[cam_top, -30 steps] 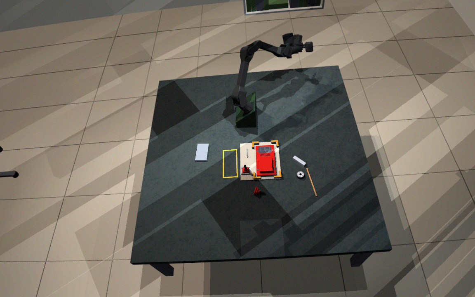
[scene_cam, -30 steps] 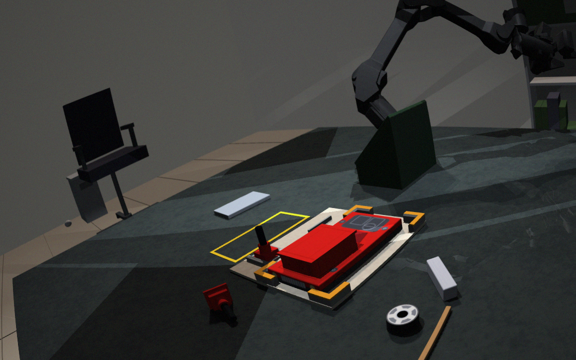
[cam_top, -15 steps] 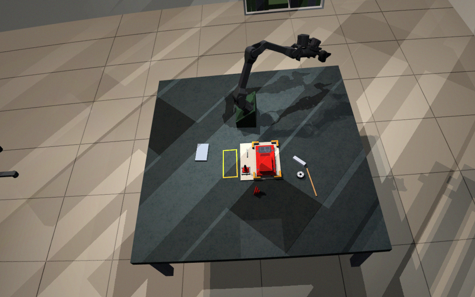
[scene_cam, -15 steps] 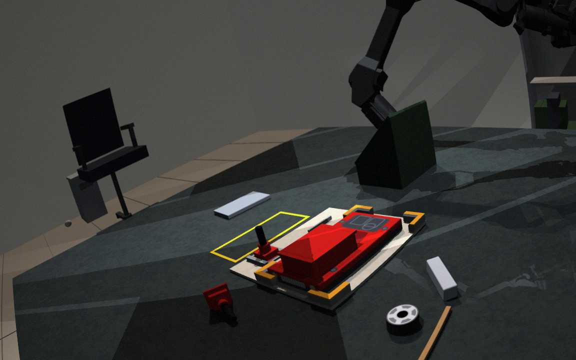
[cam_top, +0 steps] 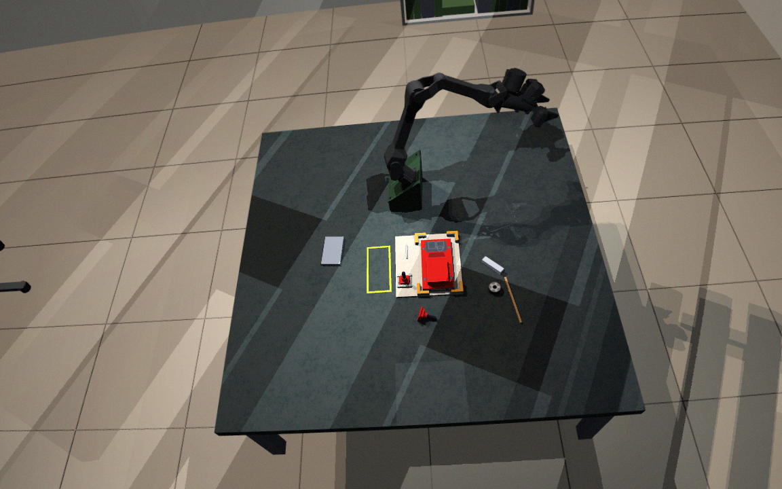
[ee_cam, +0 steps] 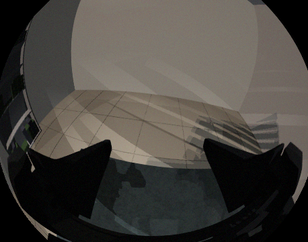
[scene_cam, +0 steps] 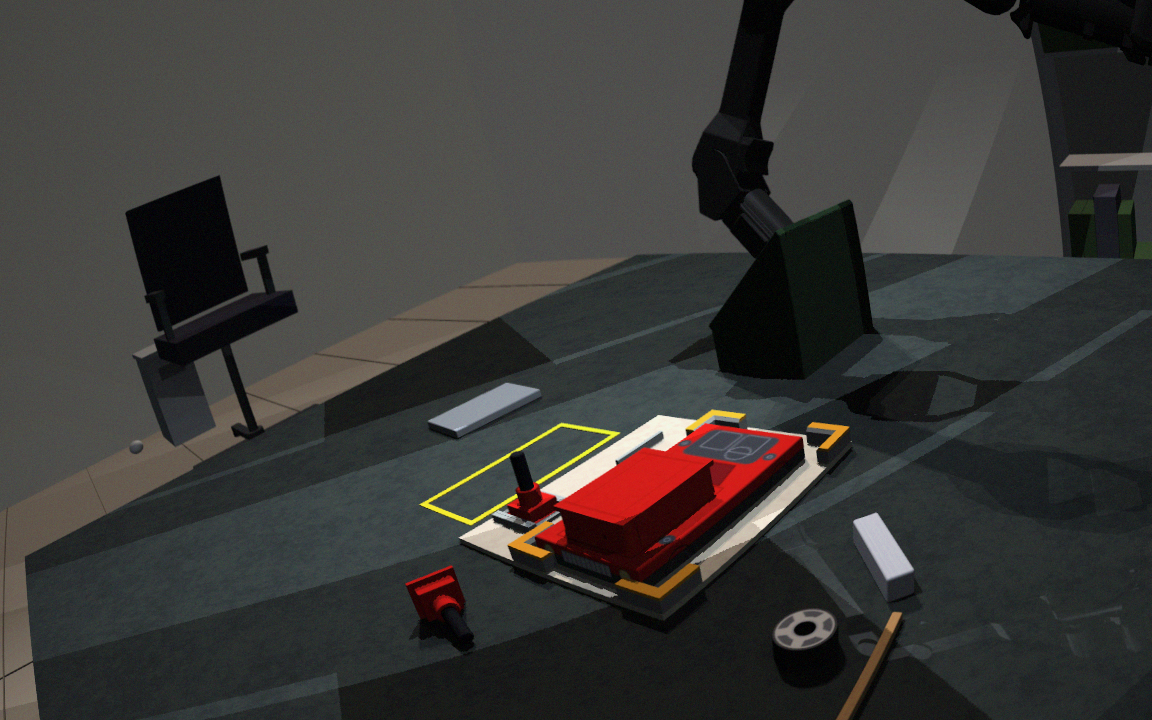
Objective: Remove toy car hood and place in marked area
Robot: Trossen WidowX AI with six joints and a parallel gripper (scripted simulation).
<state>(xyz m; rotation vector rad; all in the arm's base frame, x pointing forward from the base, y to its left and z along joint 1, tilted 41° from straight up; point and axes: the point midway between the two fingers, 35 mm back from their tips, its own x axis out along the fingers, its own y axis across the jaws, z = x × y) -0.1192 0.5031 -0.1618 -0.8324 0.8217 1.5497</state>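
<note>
The red toy car (cam_top: pixel 436 264) (scene_cam: pixel 652 505) lies on a white board (cam_top: pixel 407 258) (scene_cam: pixel 490 537) with orange corner brackets, near the middle of the table. Its hood is in place on the car. The marked area is a yellow outline (cam_top: pixel 367 270) (scene_cam: pixel 491 465) just left of the board, with nothing inside it. My gripper (cam_top: pixel 542 112) (ee_cam: pixel 158 144) is open and empty. It hangs high over the table's far right corner, far from the car. In the wrist view the fingers stand wide apart over the table edge and the floor.
A red clamp (cam_top: pixel 404 279) (scene_cam: pixel 526 497) stands on the board, and another (cam_top: pixel 424 316) (scene_cam: pixel 437 600) lies in front of it. A grey plate (cam_top: pixel 332 250) (scene_cam: pixel 483 409) lies left of the outline. A white block (cam_top: pixel 492 263) (scene_cam: pixel 883 555), a spool (cam_top: pixel 494 286) (scene_cam: pixel 804 634) and a stick (cam_top: pixel 512 299) (scene_cam: pixel 871 667) lie to the right.
</note>
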